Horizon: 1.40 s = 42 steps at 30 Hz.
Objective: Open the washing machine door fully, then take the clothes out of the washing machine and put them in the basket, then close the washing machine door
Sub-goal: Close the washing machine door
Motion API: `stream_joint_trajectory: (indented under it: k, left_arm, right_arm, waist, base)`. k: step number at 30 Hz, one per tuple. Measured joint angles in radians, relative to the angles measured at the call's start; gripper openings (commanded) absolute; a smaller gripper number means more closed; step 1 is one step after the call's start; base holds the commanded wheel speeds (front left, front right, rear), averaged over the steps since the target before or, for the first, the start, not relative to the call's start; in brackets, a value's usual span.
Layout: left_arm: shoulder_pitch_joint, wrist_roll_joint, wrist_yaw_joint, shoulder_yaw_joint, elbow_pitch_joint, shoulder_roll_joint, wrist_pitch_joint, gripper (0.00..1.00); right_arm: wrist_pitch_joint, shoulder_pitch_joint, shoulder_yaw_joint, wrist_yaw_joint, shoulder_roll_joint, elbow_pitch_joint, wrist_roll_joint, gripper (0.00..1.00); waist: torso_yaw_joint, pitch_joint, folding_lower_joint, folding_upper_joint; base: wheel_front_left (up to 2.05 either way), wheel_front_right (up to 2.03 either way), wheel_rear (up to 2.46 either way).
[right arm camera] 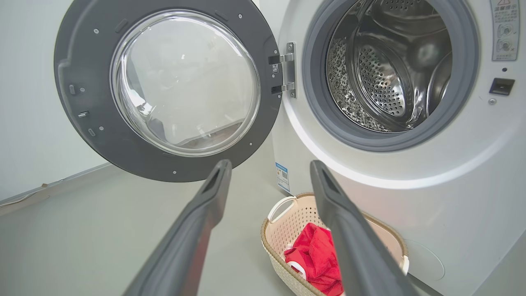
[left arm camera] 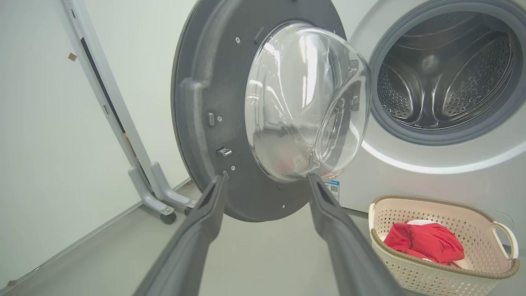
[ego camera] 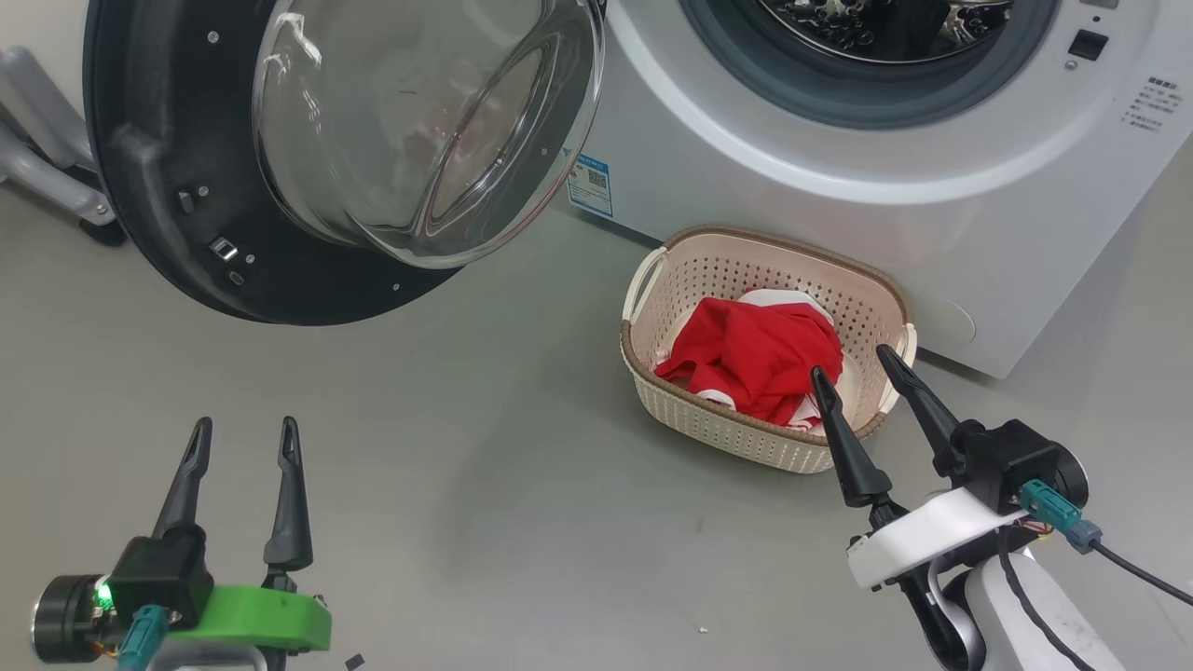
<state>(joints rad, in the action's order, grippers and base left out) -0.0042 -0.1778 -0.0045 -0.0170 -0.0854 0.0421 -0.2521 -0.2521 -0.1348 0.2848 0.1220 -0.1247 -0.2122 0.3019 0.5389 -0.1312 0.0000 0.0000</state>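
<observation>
The washing machine (ego camera: pixel 932 158) stands at the far right with its door (ego camera: pixel 186 205) swung wide open to the left, glass bowl (ego camera: pixel 429 121) facing me. Its steel drum (right arm camera: pixel 382 70) looks bare inside. The red clothes (ego camera: pixel 760 359) lie in the cream basket (ego camera: pixel 708 429) on the floor before the machine. My right gripper (ego camera: pixel 865 362) hovers open over the basket's near right rim, nothing between its fingers. My left gripper (ego camera: pixel 245 426) is open at the lower left, well below the door, holding nothing.
A grey wheeled stand (left arm camera: pixel 160 193) sits by the wall left of the door. A blue sticker (ego camera: pixel 589 184) marks the machine's front. Grey floor (ego camera: pixel 466 485) spreads between both grippers and the basket.
</observation>
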Motion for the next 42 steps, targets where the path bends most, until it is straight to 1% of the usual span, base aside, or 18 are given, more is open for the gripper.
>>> stream_joint_trajectory:
  k: [42]
  left_arm:
    - [0.009,0.0,0.0,-0.004,0.006,0.0,0.0,1.0]
  right_arm:
    - [0.0,-0.001,-0.008,0.0,-0.003,-0.008,0.006,1.0]
  waist:
    - [-0.005,0.004,0.0,0.0]
  base:
    - [0.0,0.0,0.0]
